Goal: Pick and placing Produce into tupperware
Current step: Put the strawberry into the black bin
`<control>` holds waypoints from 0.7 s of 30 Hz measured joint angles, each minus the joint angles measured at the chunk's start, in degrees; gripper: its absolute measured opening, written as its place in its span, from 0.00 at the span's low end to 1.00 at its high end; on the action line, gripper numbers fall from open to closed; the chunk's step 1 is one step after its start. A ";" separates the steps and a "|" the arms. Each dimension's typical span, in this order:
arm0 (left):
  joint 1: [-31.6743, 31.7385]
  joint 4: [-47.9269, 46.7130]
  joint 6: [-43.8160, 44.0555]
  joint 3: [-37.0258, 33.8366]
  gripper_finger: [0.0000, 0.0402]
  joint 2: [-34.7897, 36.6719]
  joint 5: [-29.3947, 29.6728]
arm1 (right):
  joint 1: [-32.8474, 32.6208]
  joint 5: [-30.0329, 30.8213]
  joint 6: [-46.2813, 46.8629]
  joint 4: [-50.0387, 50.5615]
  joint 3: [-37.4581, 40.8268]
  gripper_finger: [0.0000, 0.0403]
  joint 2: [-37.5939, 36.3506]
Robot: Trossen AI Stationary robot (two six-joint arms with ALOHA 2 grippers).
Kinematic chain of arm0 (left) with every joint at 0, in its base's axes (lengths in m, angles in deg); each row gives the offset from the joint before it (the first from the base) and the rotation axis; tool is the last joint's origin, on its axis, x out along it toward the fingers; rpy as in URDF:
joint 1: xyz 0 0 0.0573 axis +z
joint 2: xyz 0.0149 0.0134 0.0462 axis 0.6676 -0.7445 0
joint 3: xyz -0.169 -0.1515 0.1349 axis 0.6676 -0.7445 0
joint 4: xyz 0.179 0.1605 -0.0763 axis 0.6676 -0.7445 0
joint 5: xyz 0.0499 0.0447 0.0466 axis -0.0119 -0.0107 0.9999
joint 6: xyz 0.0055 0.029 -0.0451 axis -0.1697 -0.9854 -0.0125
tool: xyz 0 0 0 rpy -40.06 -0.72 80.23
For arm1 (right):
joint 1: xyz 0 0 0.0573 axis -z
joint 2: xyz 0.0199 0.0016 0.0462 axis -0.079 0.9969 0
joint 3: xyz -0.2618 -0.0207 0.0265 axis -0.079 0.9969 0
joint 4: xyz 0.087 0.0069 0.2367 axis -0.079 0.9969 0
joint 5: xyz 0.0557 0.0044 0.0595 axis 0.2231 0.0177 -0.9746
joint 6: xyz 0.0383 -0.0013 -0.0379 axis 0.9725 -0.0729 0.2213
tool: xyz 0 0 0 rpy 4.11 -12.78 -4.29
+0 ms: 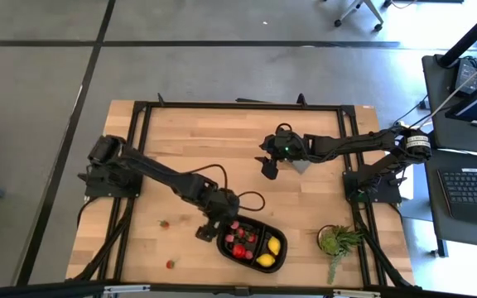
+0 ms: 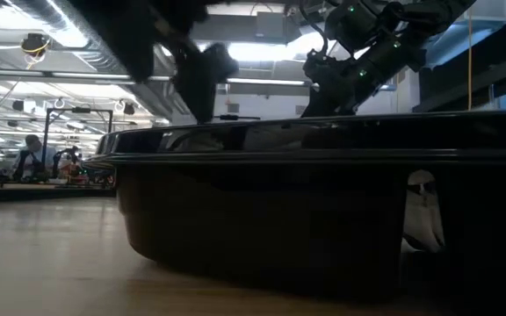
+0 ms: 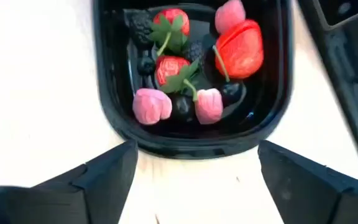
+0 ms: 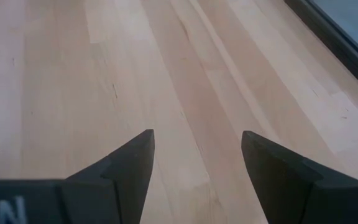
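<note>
The left gripper [image 1: 208,233] hangs just off the end of the black tupperware [image 1: 278,259] with its jaws spread wide and nothing between them, so I'd judge a piece has just been dropped in; inside the tupperware lie red strawberries [image 3: 238,48], pink pieces [image 3: 152,106], dark berries and 2 lemons [image 1: 267,260]. The right gripper [image 1: 269,170] waits further back over bare table [image 1: 189,141], jaws parted and empty. 2 small red bits [image 1: 165,223] are out on the wood to the left gripper's side, so next it must swing over to one and close on it
</note>
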 joint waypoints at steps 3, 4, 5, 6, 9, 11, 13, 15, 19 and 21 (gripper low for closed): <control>0.22 -8.27 2.92 1.20 0.84 2.90 0.03 | -0.02 0.00 -0.02 0.53 0.02 0.60 0.00; 0.25 -11.88 5.04 1.08 0.85 4.00 0.02 | -0.02 0.00 0.00 0.49 0.04 0.60 0.05; 0.28 -14.19 7.34 1.07 0.85 4.92 0.14 | -0.02 0.00 0.00 0.46 0.20 0.60 0.06; 0.25 -16.77 9.91 1.05 0.86 5.73 0.78 | -0.02 -0.01 -0.08 0.55 0.45 0.60 0.08; -0.40 -22.52 17.73 -0.23 0.85 8.22 3.77 | -0.02 0.00 -0.30 0.12 1.34 0.60 0.14; -1.16 -23.84 22.03 -1.98 0.84 9.28 4.29 | -0.02 0.00 -0.33 0.14 1.64 0.60 0.18; -1.87 -24.67 25.67 -4.14 0.84 9.77 4.63 | -0.01 0.00 -0.34 0.08 1.64 0.60 0.16; -2.81 -24.54 27.99 -6.58 0.84 9.69 4.55 | -0.02 0.00 -0.44 -0.02 1.64 0.60 0.18; -4.03 -24.75 30.79 -12.33 0.85 8.95 0.47 | -0.02 0.00 -0.42 -0.45 1.64 0.60 0.17; -4.64 -24.52 32.79 -15.35 0.84 9.09 -1.23 | -0.01 0.00 -0.18 -0.47 1.64 0.60 0.18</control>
